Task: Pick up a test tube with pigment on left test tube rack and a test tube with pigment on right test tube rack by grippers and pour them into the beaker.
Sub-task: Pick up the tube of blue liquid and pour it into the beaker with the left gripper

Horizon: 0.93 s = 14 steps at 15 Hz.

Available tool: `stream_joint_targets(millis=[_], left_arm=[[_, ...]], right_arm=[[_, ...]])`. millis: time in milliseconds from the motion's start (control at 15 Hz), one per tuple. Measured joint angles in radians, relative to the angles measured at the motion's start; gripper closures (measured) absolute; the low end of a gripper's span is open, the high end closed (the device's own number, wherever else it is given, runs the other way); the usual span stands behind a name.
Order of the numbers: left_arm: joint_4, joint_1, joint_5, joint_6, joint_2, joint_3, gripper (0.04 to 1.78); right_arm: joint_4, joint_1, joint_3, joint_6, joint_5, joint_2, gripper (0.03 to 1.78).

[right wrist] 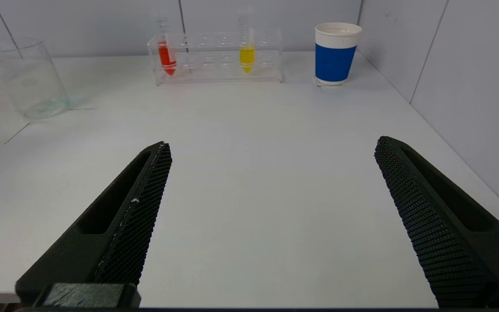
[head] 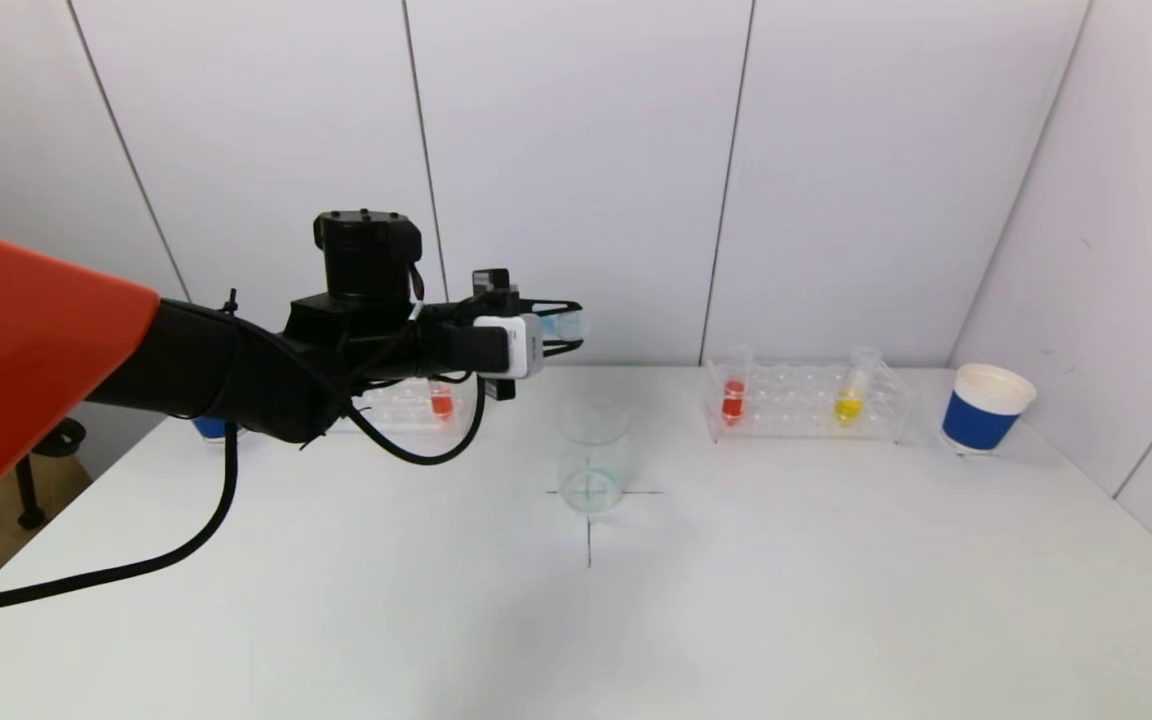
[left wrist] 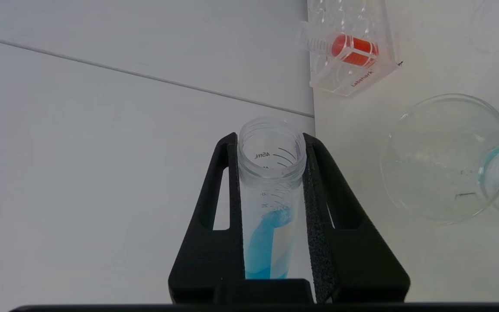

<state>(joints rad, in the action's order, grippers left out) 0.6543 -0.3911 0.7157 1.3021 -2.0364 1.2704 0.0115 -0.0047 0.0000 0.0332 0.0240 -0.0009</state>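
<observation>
The jaws of the left gripper (left wrist: pixel 271 203) pinch a test tube (left wrist: pixel 271 190) of blue pigment, tipped toward horizontal above the table (head: pixel 336 600), just behind and to the left of the beaker (head: pixel 593 455); the right gripper (right wrist: pixel 271 216), parked well above the near right of the table, has its jaws spread wide and empty. The step in hand looks like the lead-up to the pour: the beaker is still empty and blue pigment sits in the tube. To pour cleanly, the tube's mouth should come over the beaker's rim before tilting further, slowly. Room is good in front; behind, the left test tube rack (head: pixel 416 405) with its red tube (head: pixel 442 402) stands near the arm's cable. Farther right, the right test tube rack (head: pixel 804 405) holds a red-filled tube (head: pixel 733 398) and a yellow tube (head: pixel 848 405), well apart from the beaker, with a blue cup (head: pixel 986 408) by the wall.
</observation>
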Motion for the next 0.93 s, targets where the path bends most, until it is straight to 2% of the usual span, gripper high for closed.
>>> stream_joint_targets(millis=[600, 933], left_arm=[[0.207, -0.001, 0.025, -0.013, -0.039, -0.084, 1.39], [0.259, -0.001, 0.027, -0.020, -0.060, -0.110, 1.39]], right_arm=[[0.000, 0.000, 0.000, 0.000, 0.000, 0.000, 0.10], [0.000, 0.000, 0.000, 0.000, 0.000, 0.000, 0.10]])
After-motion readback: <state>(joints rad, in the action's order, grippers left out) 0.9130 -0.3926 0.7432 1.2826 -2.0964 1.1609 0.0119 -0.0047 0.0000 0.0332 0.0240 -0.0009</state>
